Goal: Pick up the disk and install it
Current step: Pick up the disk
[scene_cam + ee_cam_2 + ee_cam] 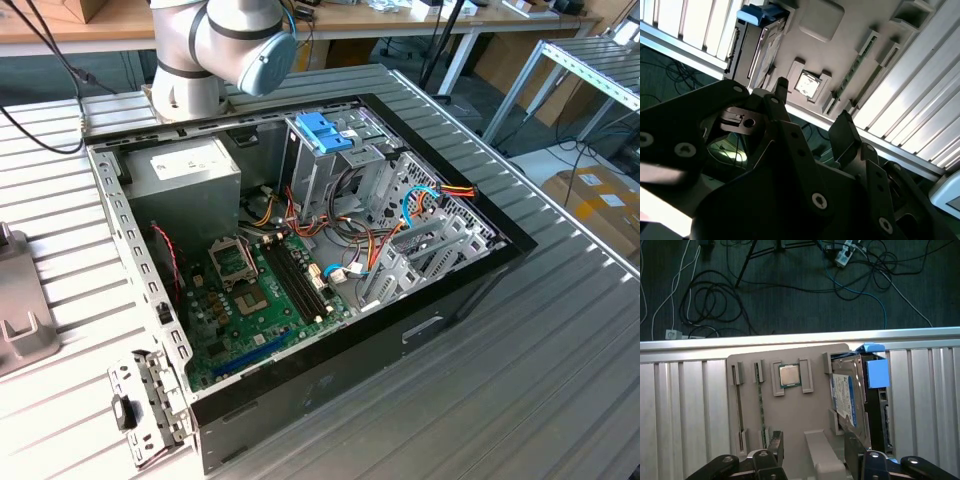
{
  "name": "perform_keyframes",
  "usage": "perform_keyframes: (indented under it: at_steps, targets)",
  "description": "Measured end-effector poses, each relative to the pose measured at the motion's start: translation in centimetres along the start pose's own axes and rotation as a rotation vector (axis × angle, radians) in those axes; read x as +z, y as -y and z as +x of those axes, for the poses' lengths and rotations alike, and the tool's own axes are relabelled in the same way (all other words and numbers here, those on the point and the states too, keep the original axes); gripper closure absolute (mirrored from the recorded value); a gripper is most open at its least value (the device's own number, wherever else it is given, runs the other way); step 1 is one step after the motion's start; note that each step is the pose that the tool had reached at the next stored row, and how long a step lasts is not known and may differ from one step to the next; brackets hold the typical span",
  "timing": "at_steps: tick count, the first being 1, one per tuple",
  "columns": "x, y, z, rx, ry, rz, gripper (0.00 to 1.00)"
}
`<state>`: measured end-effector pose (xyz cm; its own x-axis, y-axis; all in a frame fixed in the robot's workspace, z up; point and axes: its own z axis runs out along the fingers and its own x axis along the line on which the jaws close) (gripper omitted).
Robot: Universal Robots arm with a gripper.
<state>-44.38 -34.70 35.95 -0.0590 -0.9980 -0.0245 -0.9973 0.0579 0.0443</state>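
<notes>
- Grey plastic formed the holder, which lay on the slatted metal table close to its edge, with the floor and loose cables beyond.
- The disk stood on its edge in a slot at one end of that holder, label face showing and a blue rail along its far side. It was not yet in the computer case.
- The gripper hung over the holder with its dark fingers partly open and nothing between them. In the first wrist view the disk lined up with one finger rather than with the gap.
- Risk, as I judged it: coming straight down from there, that finger could land on the disk's upper edge or its rail. That could jam the disk in the slot or knock it askew.
- A second risk: a grip that caught the blue rail instead of the metal body could slip or twist the disk as it lifted.
- A third risk: the bundle of wires beside the drive cage in the exterior view could snag the disk on its way in.
- Count on the holder: one disk, one processor chip, one memory stick.
- Count elsewhere: one case, one cage with a blue top, one gripper with two fingers.
</notes>
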Motion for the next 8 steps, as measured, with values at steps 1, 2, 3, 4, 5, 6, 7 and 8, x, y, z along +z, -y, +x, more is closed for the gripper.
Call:
perform_keyframes:
  at_steps: [1,2,3,4,5,6,7,8]
  targets:
    - [0.01,-0.01,-0.13,0.0,0.0,0.0,0.4]
    - [0.02,-0.01,-0.26,0.0,0.0,0.0,0.4]
    - [0.03,-0.02,-0.33,0.0,0.0,0.0001,0.4]
    - [0.03,-0.02,-0.37,0.0,0.0,0.0,0.4]
    - [0.03,-0.02,-0.42,0.0,0.0,0.0,0.4]
    - [0.04,-0.03,-0.47,0.0,0.0,0.0,0.4]
    - [0.04,-0.03,-0.52,0.0,0.0,-0.0001,0.4]
    - [0.04,-0.03,-0.57,0.0,0.0,0.0,0.4]
